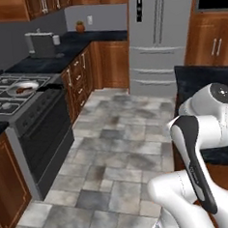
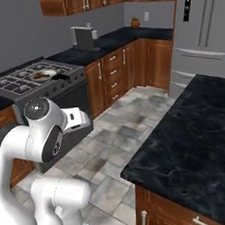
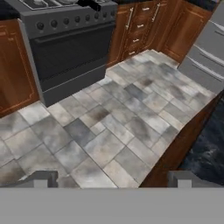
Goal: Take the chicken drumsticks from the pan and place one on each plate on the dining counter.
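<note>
1. The pan (image 1: 24, 87) sits on the stove (image 1: 18, 101), at its back, handle (image 1: 50, 86) pointing right toward the stove's front edge.
2. A dark reddish drumstick (image 1: 21, 90) lies inside the pan; a second one cannot be made out.
3. Right of the stove, across the tiled floor (image 1: 118, 149), stands the dining counter (image 2: 192, 132), its black top bare where visible.
4. The gripper (image 3: 111, 180) hangs above the floor between stove and dining counter, fingers spread wide, holding nothing.
</note>
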